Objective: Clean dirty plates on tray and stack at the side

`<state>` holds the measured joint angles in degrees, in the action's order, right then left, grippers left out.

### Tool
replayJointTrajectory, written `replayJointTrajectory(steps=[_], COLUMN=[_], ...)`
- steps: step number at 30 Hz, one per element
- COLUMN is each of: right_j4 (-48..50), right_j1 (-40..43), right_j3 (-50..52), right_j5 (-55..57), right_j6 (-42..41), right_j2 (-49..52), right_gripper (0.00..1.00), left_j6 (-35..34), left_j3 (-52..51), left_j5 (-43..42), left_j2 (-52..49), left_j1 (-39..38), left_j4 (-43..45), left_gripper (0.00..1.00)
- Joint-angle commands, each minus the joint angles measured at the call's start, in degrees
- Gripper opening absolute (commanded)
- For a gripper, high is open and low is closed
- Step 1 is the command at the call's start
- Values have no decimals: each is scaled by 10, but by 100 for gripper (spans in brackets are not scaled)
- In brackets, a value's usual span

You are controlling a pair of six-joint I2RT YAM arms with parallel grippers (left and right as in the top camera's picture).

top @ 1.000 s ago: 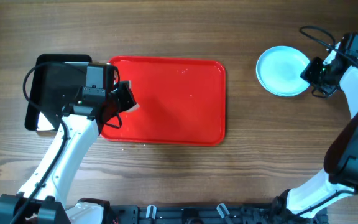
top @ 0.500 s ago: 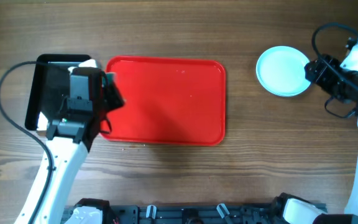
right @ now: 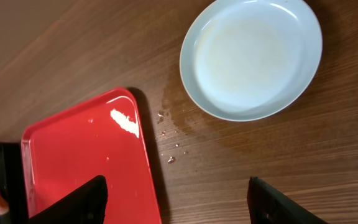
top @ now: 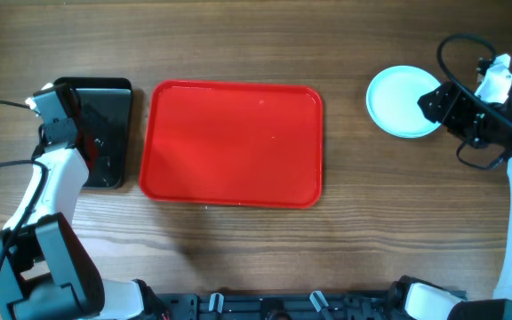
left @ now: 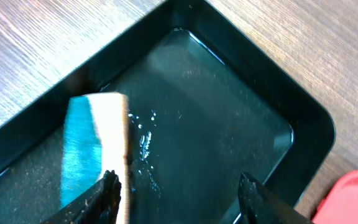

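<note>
Counter [top: 238, 258] of brown wood grain carries everything, and most of the job looks finished on it. The large flat red rectangular plastic tray [top: 229, 142] lies in the middle of the overhead frame with no plate on it, only a few wet glints. The smaller, deeper black rectangular tray [top: 114, 142] sits just beside it at the left edge of the frame, with a film of water in its bottom. The round, shallow, pale aqua-white plates [top: 403, 102] are off the red tray altogether, well apart from it at the upper right of the overhead frame. From above they read as one disc, so I cannot tell how many lie in the stack. The top face is nearly clean, with only a faint pale tint in its middle in the right wrist view.

The right pincer [right: 176, 186] hangs by the right rim of the plates, jaws spread wide and holding nothing. The left pincer [left: 179, 183] hovers over the black tray, jaws likewise apart, with bare tray floor showing between them. The blue-and-white rectangular sponge [left: 95, 143] lies in the water by one finger, not between the two, so it looks let go. A few small droplets and crumbs [right: 166, 134] dot the counter between the red tray and the plates.

By my judgement the washing and stacking are done; what is left is at most pulling both arms clear.
</note>
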<state>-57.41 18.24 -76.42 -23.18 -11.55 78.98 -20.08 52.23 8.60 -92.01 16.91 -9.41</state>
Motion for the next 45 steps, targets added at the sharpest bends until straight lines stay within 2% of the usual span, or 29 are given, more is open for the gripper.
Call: replayJointTrajectory(steps=[1, 2, 7, 8, 9, 10, 16, 17, 18, 21, 23, 31, 35, 37, 45], right_j4=[-8, -13, -54, -77, -89, -102, -181, -190, -196, -218, -235, -280, -209, -137, 257], right_j1=[-21, -32, -71, -71, -71, -71, -71, -71, -71, -71, -71, -72, -120, -142, -157], right_j3=[1, 1, 1, 1, 1, 1, 1, 1, 1, 0, 0, 1, 39, 101, 486], right_j5=[-14, -13, -9, 12, 24, 33, 39, 39, 39, 39, 39, 60, 85, 71, 21], right_j6=[38, 47, 57, 56, 56, 56, 54, 54, 54, 53, 19, -4, 26, 25, 18], right_j2=[-17, -31, -141, -187, -211, -240, -400, -429, -446, -490, -503, -502, -524, -554, -770], right_gripper=[72, 72, 69, 68, 67, 67, 65, 69, 99, 100, 100, 100, 100, 100, 100], left_j6=[2, -1, -1, -1, -1, -9, -35, -35, -35, -35, -35, -35, -35, -35, -35], left_j3=[-1, -1, -1, -1, -1, -1, -1, -1, -1, -1, -1, -1, -1, -1, -1], left_j5=[-22, -33, -97, -120, -134, -154, -171, -171, -171, -171, -171, -171, -171, -171, -171], left_j2=[54, 85, 267, 332, 365, 402, 534, 544, 548, 548, 548, 548, 548, 548, 548], left_j1=[3, 3, 3, 3, 3, 3, 3, 3, 3, 3, 3, 3, 3, 3, 3], left_j4=[-40, -75, -230, -267, -285, -302, -366, -368, -368, -368, -368, -368, -368, -368, -368], left_gripper=[63, 66, 64, 66, 76, 99, 100, 100, 100, 100, 100, 100, 100, 100, 100])
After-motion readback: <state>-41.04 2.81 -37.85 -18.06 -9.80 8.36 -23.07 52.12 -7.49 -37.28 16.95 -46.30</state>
